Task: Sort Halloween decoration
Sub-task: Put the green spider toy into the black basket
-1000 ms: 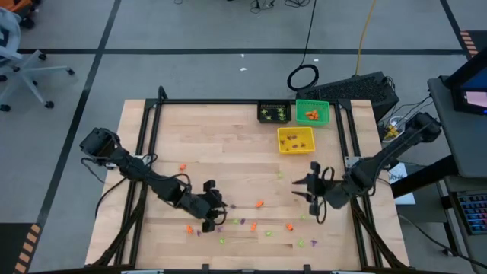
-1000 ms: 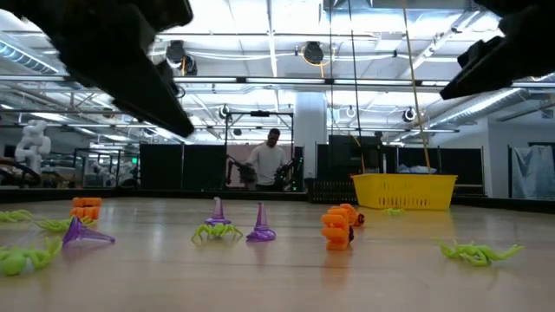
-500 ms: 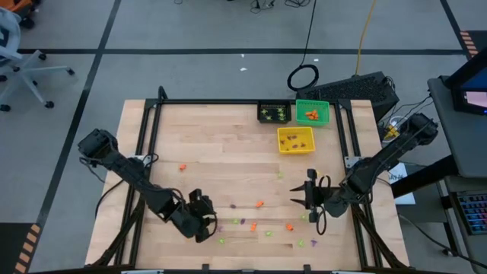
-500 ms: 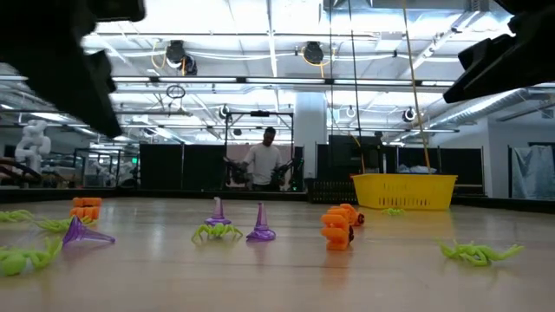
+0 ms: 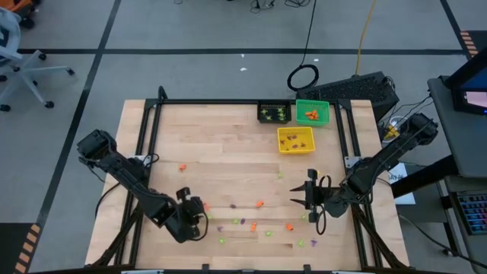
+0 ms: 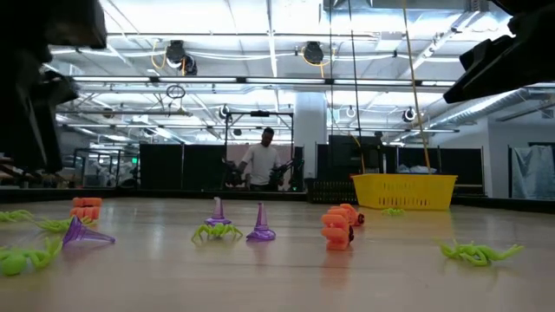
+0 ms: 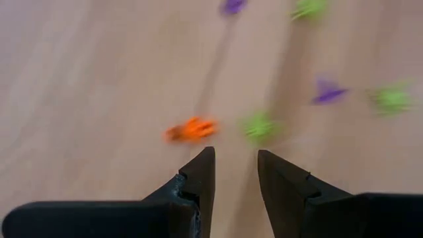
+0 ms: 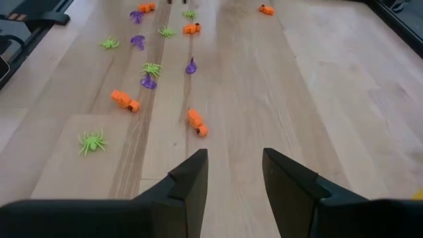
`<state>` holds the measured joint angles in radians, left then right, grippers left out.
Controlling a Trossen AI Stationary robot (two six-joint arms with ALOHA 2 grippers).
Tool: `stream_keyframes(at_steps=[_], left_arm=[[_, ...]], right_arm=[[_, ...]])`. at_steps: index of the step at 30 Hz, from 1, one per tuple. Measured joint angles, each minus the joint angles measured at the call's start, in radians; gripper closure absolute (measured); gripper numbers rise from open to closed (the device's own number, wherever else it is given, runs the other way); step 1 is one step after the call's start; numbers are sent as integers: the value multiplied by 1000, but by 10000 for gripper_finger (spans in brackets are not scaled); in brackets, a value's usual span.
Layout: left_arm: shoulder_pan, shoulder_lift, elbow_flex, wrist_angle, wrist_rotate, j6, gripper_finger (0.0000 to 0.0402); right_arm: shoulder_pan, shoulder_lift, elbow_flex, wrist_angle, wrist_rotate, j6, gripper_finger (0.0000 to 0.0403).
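Left gripper (image 5: 194,215) now nearer table (image 5: 228,152) edge

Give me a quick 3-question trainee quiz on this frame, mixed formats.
1. True or false: the left gripper has its fingers closed on an orange trinket.
2. Which bin sits nearest the loose trinkets: A black bin, B green bin, C yellow bin?
3. Fill in: the right gripper is ____ and holds nothing.

Key: 1 false, they stand apart with nothing between. 2 C. 3 open.
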<state>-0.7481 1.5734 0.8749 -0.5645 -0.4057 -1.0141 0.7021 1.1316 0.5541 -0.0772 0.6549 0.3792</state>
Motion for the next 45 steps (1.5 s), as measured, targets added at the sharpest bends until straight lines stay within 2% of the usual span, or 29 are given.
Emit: stream_keyframes(at_steps=[5,10,16,22,26,31,38,45], left_arm=[[-6,0,-1,-179,2,-133,288],[-24,0,-6,-143,6,-135,288],[-47,0,-52,-119,8,-226,279],[-83,0,-116,-87,3,-289,212],[-99,0,-145,-21,-48,-290,162],[-104,10,-165,11,-92,-297,136],[-105,37,-171,16,-84,-320,160],[-112,39,-171,16,-65,-314,239]], right_arm=[[0,0,0,-1,5,-1,273],[0,0,0,-1,5,-2,273],[0,0,0,-2,4,-2,273],[0,0,0,-2,4,-2,273],[0,0,0,-2,4,-6,273],[0,0,0,-2,4,-6,273],[0,0,0,-5,3,-6,273],[0,0,0,-6,3,-6,273]])
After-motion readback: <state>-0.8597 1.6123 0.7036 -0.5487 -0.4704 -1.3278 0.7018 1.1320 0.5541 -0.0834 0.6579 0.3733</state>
